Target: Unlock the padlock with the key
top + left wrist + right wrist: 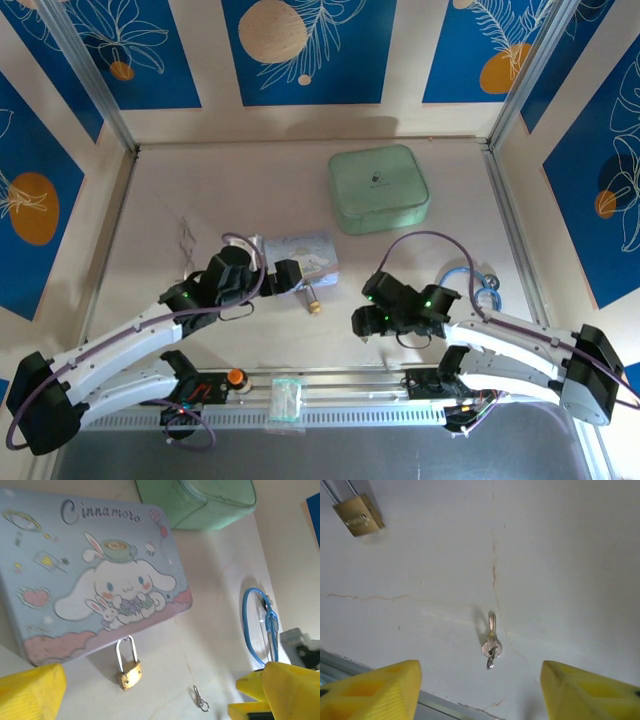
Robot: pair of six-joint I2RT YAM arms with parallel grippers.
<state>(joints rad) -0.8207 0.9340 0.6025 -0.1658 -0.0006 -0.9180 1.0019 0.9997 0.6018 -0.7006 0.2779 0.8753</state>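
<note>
Blue panels with white leaf drawings wall in a pale desk (200, 200) marked by thin cracks. From the overhead camera a green case (379, 188) sits toward the back, and a pale blue cartoon tin (305, 255) lies nearer the arms. The padlock (313, 300) is at the tin's near edge, between the left claw (290, 275) and the right claw (362, 322).

The left wrist camera gives what the overhead one cannot: the padlock's brass body lies flat with its silver shackle reaching the rim of the tin, though whether it hooks onto the tin I cannot tell. The key (200, 699) lies near it on bare desk, and a blue loop (255, 625) is farther off. The left claw's yellow fingers (30, 692) stand wide, holding nothing.

The right wrist camera looks straight down on the key – it lies flat between that claw's yellow fingers (375, 692), which are apart and touch nothing.
</note>
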